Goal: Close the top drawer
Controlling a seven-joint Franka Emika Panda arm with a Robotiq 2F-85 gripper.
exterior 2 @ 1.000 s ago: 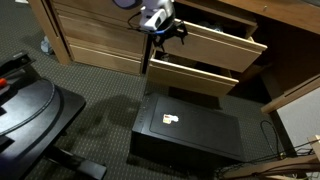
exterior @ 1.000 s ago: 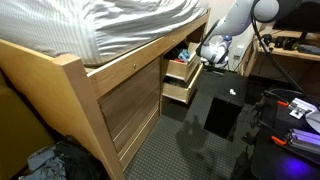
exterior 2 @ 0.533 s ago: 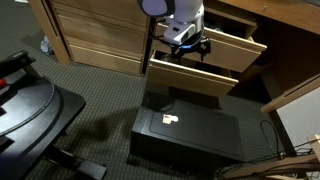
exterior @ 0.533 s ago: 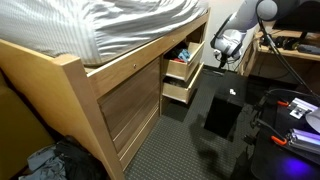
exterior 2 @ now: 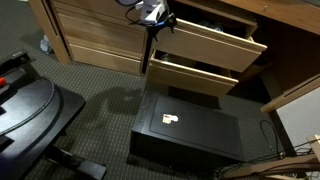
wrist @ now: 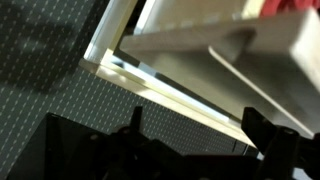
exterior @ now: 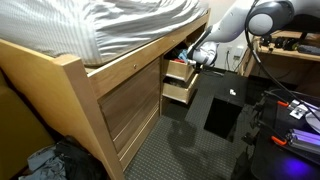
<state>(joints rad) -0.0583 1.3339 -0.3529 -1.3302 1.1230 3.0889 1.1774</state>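
The robot's black gripper [exterior 2: 156, 19] is open wide and holds nothing. It sits right by one end of the small light wooden top drawer [exterior 2: 205, 42], likely so it can push the flat front. That drawer sticks out above the matching lower drawer [exterior 2: 195, 76], under the big wooden bed [exterior: 120, 100].

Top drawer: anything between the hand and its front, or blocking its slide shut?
Nothing visible. The hand is right by the front of the top drawer, no object between; the black box sits on the floor, below its path.
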